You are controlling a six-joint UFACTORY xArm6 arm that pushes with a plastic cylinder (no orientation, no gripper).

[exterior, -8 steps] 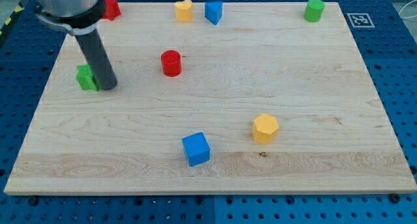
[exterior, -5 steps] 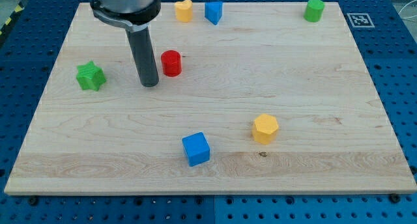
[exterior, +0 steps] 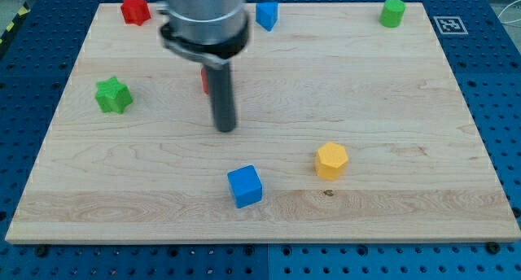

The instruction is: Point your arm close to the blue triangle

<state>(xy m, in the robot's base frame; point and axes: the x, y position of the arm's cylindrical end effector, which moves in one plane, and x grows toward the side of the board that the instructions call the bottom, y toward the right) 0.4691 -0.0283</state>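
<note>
The blue triangle (exterior: 266,15) sits near the view's top edge of the wooden board (exterior: 391,109), a little right of the arm's body. My tip (exterior: 225,129) rests on the board well below it, towards the view's middle left. The rod partly hides the red cylinder (exterior: 205,79) just above and left of the tip. The blue cube (exterior: 245,186) lies below the tip.
A red star block (exterior: 135,9) is at the top left, a green star (exterior: 113,95) at the left, a green cylinder (exterior: 392,12) at the top right and a yellow hexagonal block (exterior: 331,160) at the lower right. The arm's body hides the yellow block seen earlier.
My tip has moved from beside the green star to the right and down the view, past the red cylinder. No block has moved.
</note>
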